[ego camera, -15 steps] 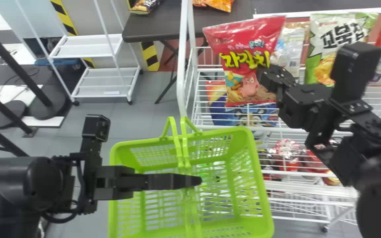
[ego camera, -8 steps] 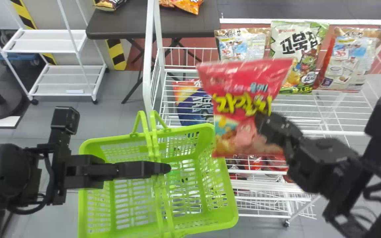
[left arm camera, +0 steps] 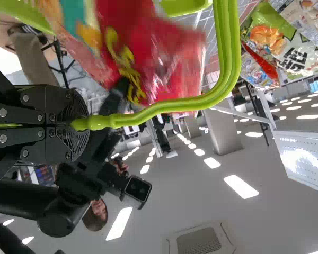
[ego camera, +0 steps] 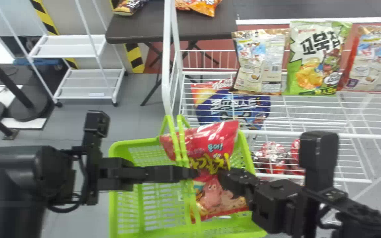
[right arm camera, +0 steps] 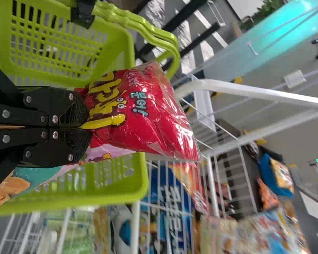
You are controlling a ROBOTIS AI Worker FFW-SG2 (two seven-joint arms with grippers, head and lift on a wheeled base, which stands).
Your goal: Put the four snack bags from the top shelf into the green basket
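My left gripper [ego camera: 192,174] is closed around the two handles of the green basket [ego camera: 121,211]; the left wrist view has the gripper [left arm camera: 77,124] shut on the green handles [left arm camera: 225,79]. From the right, my right gripper [ego camera: 224,175] pinches the red snack bag [ego camera: 210,142] by its middle, over the basket's right half, beside the handles. In the right wrist view the gripper [right arm camera: 82,126] is shut on the red bag [right arm camera: 148,116], with the basket [right arm camera: 85,198] behind it. Three bags stand on the top shelf: a beige bag [ego camera: 261,62], a green bag [ego camera: 314,62] and another beige one [ego camera: 374,62].
The white wire rack [ego camera: 309,134] is close beyond the basket on the right, with a blue bag [ego camera: 230,107] and red packs [ego camera: 273,155] lower down. Its white post [ego camera: 166,66] rises behind the basket. A dark table [ego camera: 177,29] and a white cart [ego camera: 91,79] stand farther back.
My right gripper has carried the red bag down and left from in front of the shelf to over the basket. The left gripper has kept its hold on the handles while the head view shifted.
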